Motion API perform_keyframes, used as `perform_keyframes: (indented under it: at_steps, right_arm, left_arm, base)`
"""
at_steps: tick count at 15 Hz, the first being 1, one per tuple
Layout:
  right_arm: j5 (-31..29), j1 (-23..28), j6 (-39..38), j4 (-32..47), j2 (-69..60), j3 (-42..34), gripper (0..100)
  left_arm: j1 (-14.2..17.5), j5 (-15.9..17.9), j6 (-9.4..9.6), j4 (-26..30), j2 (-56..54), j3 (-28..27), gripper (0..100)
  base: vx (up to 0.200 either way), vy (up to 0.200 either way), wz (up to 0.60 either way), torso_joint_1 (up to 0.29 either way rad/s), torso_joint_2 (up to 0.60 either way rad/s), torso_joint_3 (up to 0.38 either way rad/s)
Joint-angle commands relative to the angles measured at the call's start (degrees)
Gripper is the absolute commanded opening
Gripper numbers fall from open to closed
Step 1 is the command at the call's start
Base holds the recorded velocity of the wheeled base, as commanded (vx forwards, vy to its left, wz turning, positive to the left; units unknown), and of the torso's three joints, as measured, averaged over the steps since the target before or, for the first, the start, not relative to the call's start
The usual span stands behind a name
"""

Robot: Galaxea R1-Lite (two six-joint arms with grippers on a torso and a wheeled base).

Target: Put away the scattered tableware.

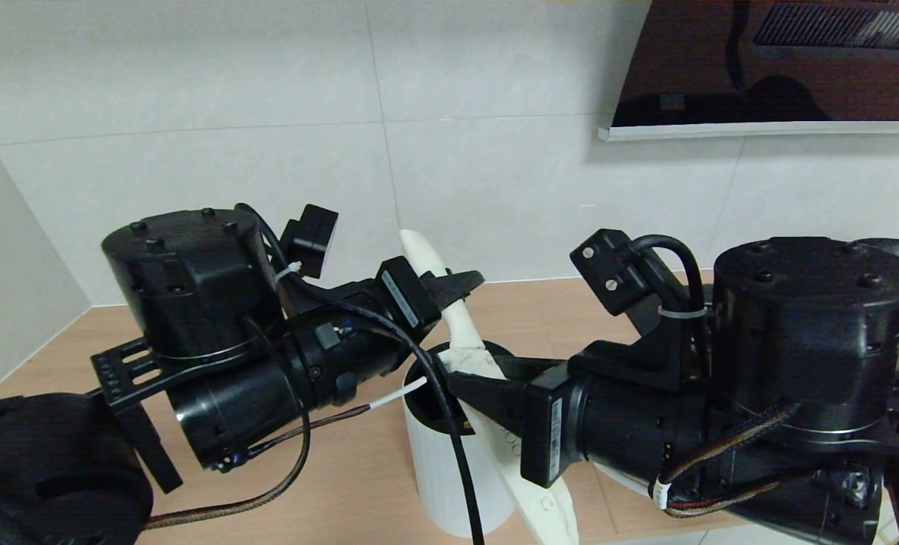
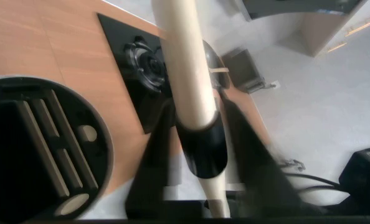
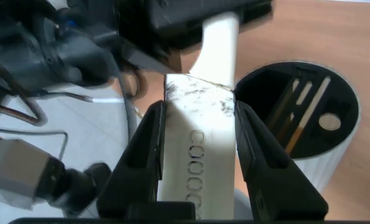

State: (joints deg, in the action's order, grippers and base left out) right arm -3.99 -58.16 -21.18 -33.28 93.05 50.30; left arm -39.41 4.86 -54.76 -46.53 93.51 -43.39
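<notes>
A long cream-white knife is held slanting above a white cylindrical utensil holder (image 1: 438, 477) with a black divided insert. My left gripper (image 1: 449, 291) is shut on the knife's handle (image 2: 185, 74), high above the holder (image 2: 42, 149). Lower down, my right gripper (image 1: 487, 386) is shut on the wide, dimpled blade (image 3: 200, 149), with one finger (image 3: 144, 155) on each side. In the right wrist view the holder (image 3: 303, 118) stands just beside the blade, and the left gripper (image 3: 191, 25) clamps the handle farther off. No utensils stand in the holder's slots.
The holder stands on a wooden counter (image 1: 343, 469) against a white tiled wall. A black gas hob with a burner (image 2: 144, 59) lies past the holder. A dark range hood (image 1: 775, 68) hangs at the upper right.
</notes>
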Motion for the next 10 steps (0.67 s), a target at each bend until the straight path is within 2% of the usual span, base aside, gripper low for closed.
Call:
perform_keyframes:
  at_steps: [1,10]
  right_arm:
    - [-0.1,0.1,0.0,-0.3,0.1,0.1,0]
    - [-0.3,0.2,0.1,-0.2,0.1,0.1,0]
  left_arm:
    - [0.0,0.0,0.0,0.1,-0.1,0.1,0]
    - [0.0,0.0,0.0,0.2,-0.3,0.1,0]
  base:
    - [0.0,0.0,0.0,0.0,0.0,0.0]
    - [0.0,0.0,0.0,0.0,0.0,0.0]
